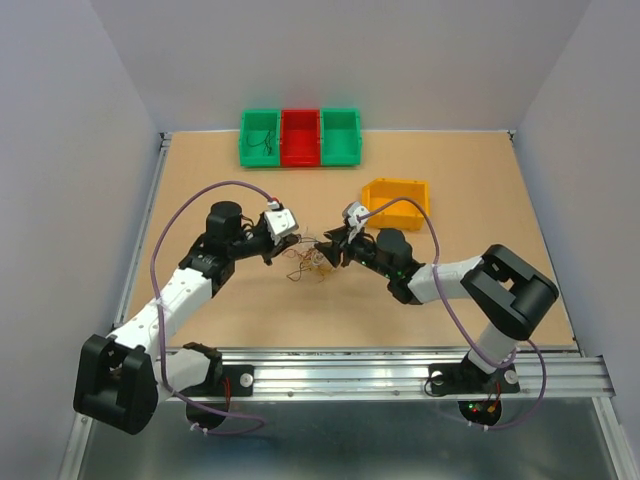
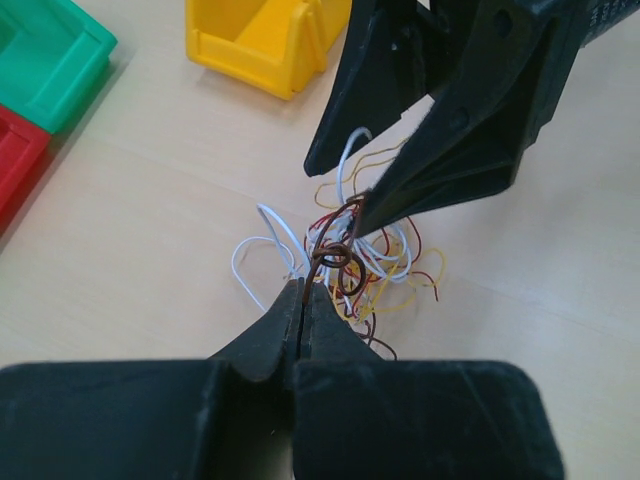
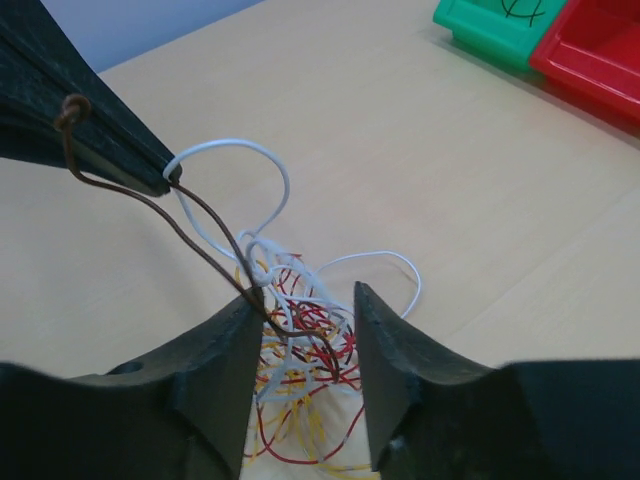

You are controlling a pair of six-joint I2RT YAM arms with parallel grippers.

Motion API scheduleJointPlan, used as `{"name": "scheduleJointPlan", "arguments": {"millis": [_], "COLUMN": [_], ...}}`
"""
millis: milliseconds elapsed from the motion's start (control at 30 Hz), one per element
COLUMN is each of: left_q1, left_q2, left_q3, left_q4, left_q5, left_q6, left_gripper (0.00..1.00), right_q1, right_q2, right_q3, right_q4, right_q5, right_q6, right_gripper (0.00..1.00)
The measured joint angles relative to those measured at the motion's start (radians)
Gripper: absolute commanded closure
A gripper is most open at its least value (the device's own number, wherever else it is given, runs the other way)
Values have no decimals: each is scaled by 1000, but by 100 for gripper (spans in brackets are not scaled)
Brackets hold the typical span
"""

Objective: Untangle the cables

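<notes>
The cables are a small knot of thin red, yellow, white and dark brown wires hanging above mid-table between the two arms. My left gripper is shut on a dark brown wire that rises out of the knot. In the right wrist view that brown wire runs taut from the left gripper's tips down into the tangle. Facing it, my right gripper is open. Its fingers straddle the top of the knot, gripping nothing.
A row of green, red and green bins stands at the table's far edge. A yellow bin sits just behind the right gripper. Purple cables loop along both arms.
</notes>
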Motion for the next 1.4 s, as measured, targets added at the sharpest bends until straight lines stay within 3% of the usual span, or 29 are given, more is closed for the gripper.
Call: {"name": "scheduleJointPlan", "arguments": {"millis": [33, 100, 167, 200, 233, 267, 367, 500, 633, 933, 1033, 1133, 1233, 1267, 1333, 1400], "left_q1": [-2, -2, -3, -3, -3, -3, -3, -3, -3, 13, 13, 13, 13, 13, 13, 13], "left_q2": [9, 18, 23, 23, 23, 23, 23, 23, 20, -74, -94, -82, -29, -3, 46, 87], "left_q3": [0, 4, 9, 13, 16, 19, 26, 26, 26, 3, -7, -7, 2, 8, 24, 35], "left_q4": [-6, -19, -26, -29, -30, -30, -28, -17, 1, 80, 119, 141, 150, 149, 142, 140], "left_q5": [0, 0, -1, -4, -8, -12, -40, -72, -89, -61, -38, -10, 16, 21, 36, 37], "left_q6": [1, 4, 5, 5, 8, 5, 8, 2, -1, -24, -35, -47, -55, -56, -63, -60], "left_gripper": [100, 100, 93, 76, 68, 53, 34, 17, 17, 18, 23, 33, 55, 78, 100, 100], "right_q1": [0, 0, 0, 0, 0, 0, 0, 0, 0, 0, 0, 0, 0, 0, 0, 0], "right_q2": [8, 19, 29, 29, 29, 26, 0, -76, -146, -159, -159, -159, -159, -159, -159, -161], "right_q3": [1, 4, 10, 10, 10, 10, 8, -5, -14, -19, -19, -19, -19, -19, -19, -22], "right_q4": [12, 29, 39, 41, 45, 49, 50, 54, 72, 76, 77, 77, 77, 77, 77, 77], "right_q5": [-3, -8, -11, -13, -13, -12, -3, 10, 13, -2, -7, -13, -17, -18, -18, -18], "right_q6": [2, 6, 16, 21, 21, 24, 36, 58, 82, 114, 121, 125, 126, 126, 128, 129], "right_gripper": [79, 99, 99, 99, 100, 100, 99, 99, 100, 99, 99, 99, 99, 100, 99, 99]}}
